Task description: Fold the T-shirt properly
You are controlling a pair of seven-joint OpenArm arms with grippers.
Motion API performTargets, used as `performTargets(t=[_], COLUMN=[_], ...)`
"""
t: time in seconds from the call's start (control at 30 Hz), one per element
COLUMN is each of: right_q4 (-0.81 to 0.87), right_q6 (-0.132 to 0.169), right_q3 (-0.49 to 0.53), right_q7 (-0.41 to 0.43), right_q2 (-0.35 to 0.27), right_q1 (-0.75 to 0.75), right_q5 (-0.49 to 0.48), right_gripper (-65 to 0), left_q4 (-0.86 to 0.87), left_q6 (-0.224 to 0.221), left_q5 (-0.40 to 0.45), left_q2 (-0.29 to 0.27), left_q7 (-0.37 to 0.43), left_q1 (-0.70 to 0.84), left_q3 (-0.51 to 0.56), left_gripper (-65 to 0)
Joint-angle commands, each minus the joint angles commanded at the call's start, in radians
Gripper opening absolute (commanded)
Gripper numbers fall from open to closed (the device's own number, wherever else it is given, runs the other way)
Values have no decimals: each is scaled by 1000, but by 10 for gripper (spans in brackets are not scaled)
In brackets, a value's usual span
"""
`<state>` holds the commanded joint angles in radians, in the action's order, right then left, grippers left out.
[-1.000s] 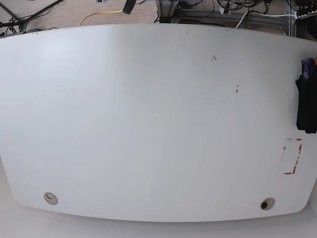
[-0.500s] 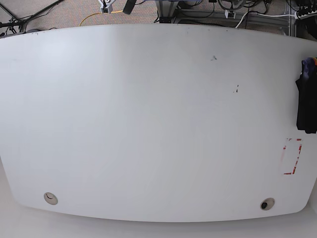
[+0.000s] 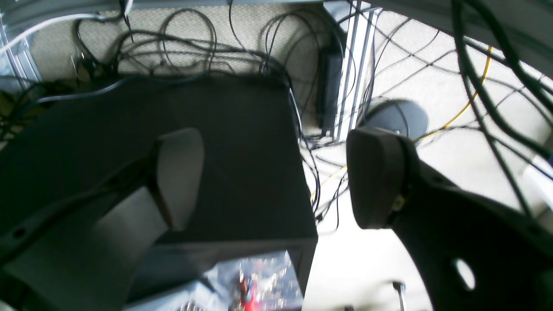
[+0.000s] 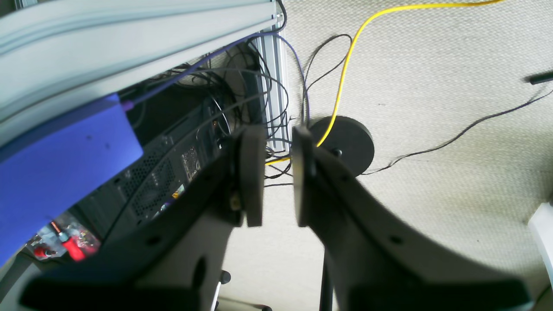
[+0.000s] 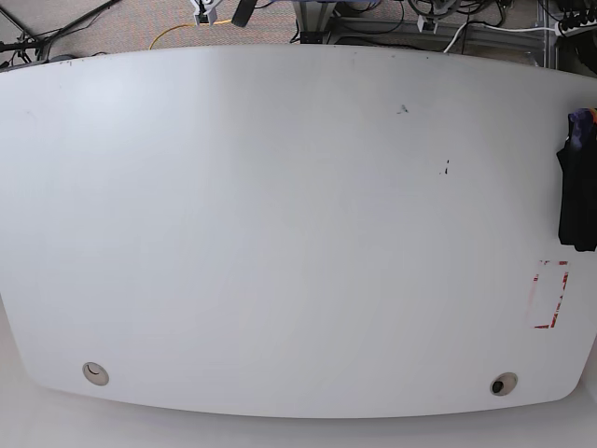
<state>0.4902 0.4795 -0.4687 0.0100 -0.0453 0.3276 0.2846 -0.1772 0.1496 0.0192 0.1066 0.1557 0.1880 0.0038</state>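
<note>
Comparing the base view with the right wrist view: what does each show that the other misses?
Only the base view shows the wide white table, the bunched black cloth T-shirt at its right edge, and a red tape outline below it. Only the right wrist view shows the right gripper, jaws slightly apart and holding nothing, a round black floor base, and a blue panel. Both show the yellow cable on beige carpet.

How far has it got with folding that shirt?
Nothing looks folded yet. The T-shirt lies bunched at the table's right edge, untouched. The left gripper is open and the right gripper nearly closed, both empty and pointing at the cabled floor. Fetching, spreading and folding all remain.
</note>
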Motion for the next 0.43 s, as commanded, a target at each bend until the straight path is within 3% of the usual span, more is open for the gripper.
performTargets(t=[0.33, 0.4, 0.43], right_q4=[0, 0, 0], right_q6=[2, 2, 2], right_q3=[0, 0, 0], right_q7=[0, 0, 0], right_q2=[-2, 0, 0], right_q1=[0, 0, -3], right_q5=[0, 0, 0], right_gripper=[-542, -542, -542], left_q4=[5, 5, 6], left_q6=[-5, -5, -5], left_q5=[2, 2, 2], left_q2=[-21, -21, -21], left_q7=[6, 6, 6], left_q1=[2, 0, -3], left_q3=[0, 0, 0], left_gripper=[-176, -218, -271])
